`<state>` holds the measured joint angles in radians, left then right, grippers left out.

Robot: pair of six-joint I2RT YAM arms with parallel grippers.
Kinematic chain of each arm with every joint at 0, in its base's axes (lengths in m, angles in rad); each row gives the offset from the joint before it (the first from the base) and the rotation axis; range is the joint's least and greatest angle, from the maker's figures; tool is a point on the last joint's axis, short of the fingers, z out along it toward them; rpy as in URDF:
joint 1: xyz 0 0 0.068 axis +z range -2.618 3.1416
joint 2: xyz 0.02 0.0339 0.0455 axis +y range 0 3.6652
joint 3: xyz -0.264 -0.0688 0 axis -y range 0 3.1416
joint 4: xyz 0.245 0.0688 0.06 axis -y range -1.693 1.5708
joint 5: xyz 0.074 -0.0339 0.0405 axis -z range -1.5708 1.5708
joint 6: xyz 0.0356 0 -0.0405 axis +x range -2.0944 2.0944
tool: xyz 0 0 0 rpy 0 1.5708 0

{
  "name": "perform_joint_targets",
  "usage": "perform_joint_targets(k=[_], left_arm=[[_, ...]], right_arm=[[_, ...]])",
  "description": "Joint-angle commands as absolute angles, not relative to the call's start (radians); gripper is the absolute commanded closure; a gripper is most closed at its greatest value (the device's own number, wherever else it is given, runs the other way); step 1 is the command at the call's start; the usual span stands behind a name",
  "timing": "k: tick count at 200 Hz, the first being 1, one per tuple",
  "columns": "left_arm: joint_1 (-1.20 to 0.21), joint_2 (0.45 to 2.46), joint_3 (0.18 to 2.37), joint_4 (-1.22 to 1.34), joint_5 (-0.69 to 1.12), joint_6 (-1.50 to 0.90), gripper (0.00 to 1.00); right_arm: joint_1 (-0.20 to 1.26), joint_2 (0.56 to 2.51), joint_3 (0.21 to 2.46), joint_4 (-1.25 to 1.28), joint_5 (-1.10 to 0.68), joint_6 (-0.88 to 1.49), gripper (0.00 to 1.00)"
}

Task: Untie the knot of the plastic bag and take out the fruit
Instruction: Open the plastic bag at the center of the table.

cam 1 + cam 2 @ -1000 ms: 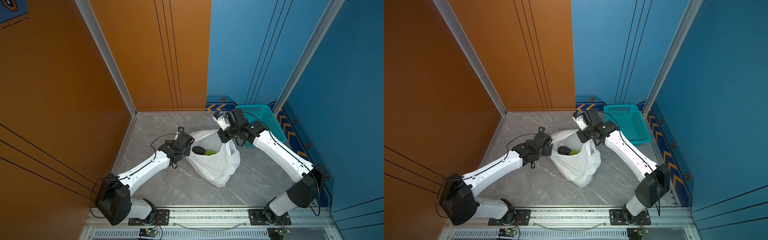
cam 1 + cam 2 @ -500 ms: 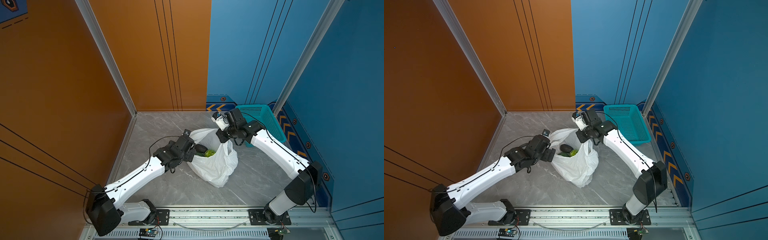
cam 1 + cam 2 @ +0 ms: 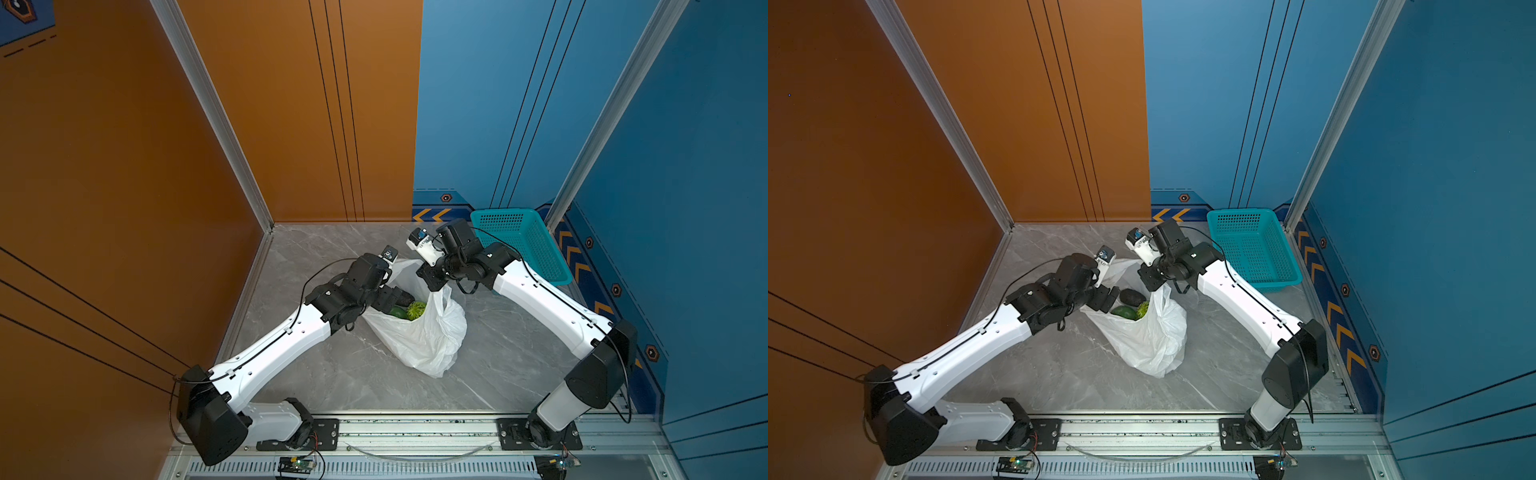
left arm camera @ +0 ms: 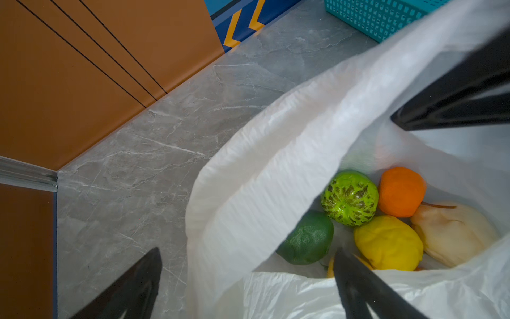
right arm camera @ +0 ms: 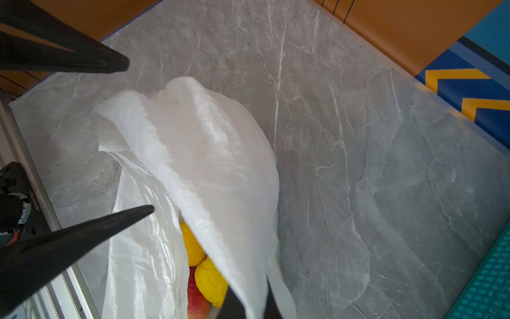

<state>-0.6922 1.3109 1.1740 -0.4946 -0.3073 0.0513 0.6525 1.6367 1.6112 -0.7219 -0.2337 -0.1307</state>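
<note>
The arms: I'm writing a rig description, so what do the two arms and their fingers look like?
Both the left arm and right arm have glossy white shells between bulky black joints, with a thin black cable looping along each. The fingers are plain black, flat and tapering to points.

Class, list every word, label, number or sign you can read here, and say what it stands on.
No word reads clearly.
Printed code on the black motor housing: too small to read.
Yellow chevrons on the blue wall strip: signs, no text.
Hexagon emblem: nothing legible.
</note>
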Motion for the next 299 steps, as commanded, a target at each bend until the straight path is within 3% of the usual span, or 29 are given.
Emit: perform_joint_targets(k=[1,52,84,97,107,132,157,176,196,229,263,299], left_arm=[[-0.652,1.35,1.2,-0.411,-0.221,0.114,0.02],[-0.551,1.438,1.178,-0.334,-0.279,0.102,0.01],[-0.508,1.471,1.184,-0.388,-0.231,0.097,0.5],[-0.507,1.462,1.181,-0.404,-0.207,0.087,0.84],[-0.51,1.455,1.187,-0.428,-0.189,0.072,1.0],[-0.522,1.429,1.203,-0.508,-0.156,-0.003,1.0],[-0.552,1.406,1.229,-0.624,-0.14,-0.15,1.0],[-0.59,1.395,1.246,-0.701,-0.144,-0.266,1.0],[-0.621,1.383,1.26,-0.751,-0.148,-0.367,1.0],[-0.632,1.379,1.265,-0.79,-0.135,-0.465,1.0],[-0.631,1.366,1.263,-0.788,-0.133,-0.503,1.0],[-0.628,1.319,1.239,-0.76,-0.137,-0.54,1.0]], right_arm=[[0.666,1.643,1.645,-0.716,-0.27,-0.144,1.0],[0.683,1.631,1.642,-0.717,-0.302,-0.153,1.0],[0.672,1.633,1.64,-0.716,-0.304,-0.156,1.0],[0.663,1.642,1.645,-0.716,-0.297,-0.156,1.0],[0.653,1.657,1.654,-0.718,-0.279,-0.15,1.0],[0.602,1.699,1.706,-0.748,-0.259,-0.129,0.74],[0.567,1.734,1.827,-0.871,-0.239,-0.126,0.29],[0.581,1.721,1.912,-0.999,-0.241,-0.114,0.1],[0.625,1.68,1.952,-1.095,-0.218,-0.069,0.0],[0.75,1.605,1.96,-1.182,-0.109,0.053,0.0],[0.851,1.562,1.913,-1.172,-0.146,0.179,0.0],[0.885,1.532,1.676,-1.01,-0.195,0.352,0.0]])
